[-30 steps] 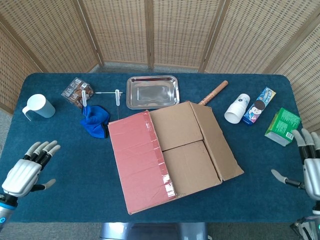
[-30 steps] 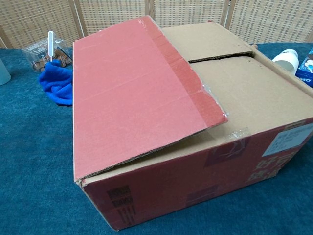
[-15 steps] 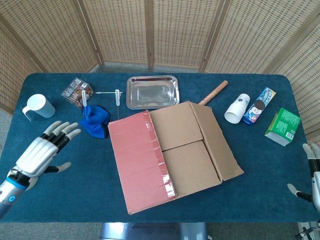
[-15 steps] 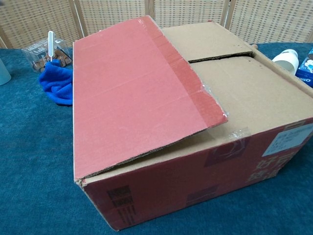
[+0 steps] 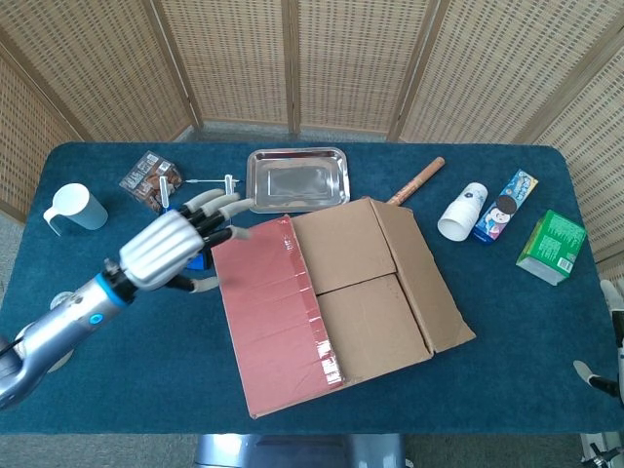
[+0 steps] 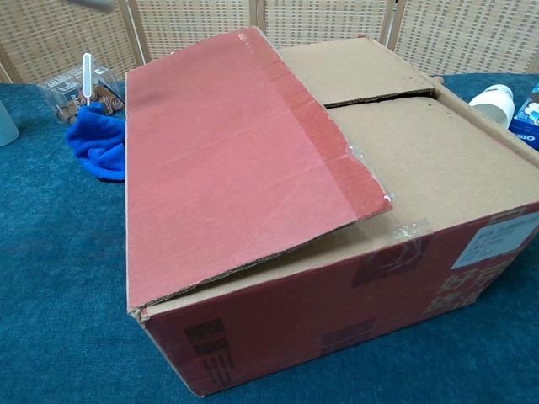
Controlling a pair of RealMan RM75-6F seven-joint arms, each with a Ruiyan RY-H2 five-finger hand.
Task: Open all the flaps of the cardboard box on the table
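Observation:
The cardboard box (image 5: pixel 336 297) stands mid-table. Its red left flap (image 5: pixel 273 312) lies over the top, a little raised at its free edge in the chest view (image 6: pixel 236 160). Two brown inner flaps (image 5: pixel 343 244) (image 5: pixel 372 322) lie flat and closed. The brown right flap (image 5: pixel 426 273) slopes outward. My left hand (image 5: pixel 180 246) hovers with fingers spread at the red flap's far left corner, holding nothing. Only the fingertips and thumb of my right hand (image 5: pixel 609 336) show at the right edge of the head view, apart and empty. The chest view shows neither hand clearly.
Behind the box sit a metal tray (image 5: pixel 296 178), a wooden roller (image 5: pixel 416 180), a paper cup (image 5: pixel 463 211), a cookie box (image 5: pixel 507 205) and a green carton (image 5: pixel 552 246). At left are a white mug (image 5: pixel 76 208), a snack packet (image 5: pixel 151 180) and a blue cloth (image 6: pixel 97 139).
My left hand has swung from the table's front left up and right to the red flap's far corner. My right hand has slid further out of the right edge.

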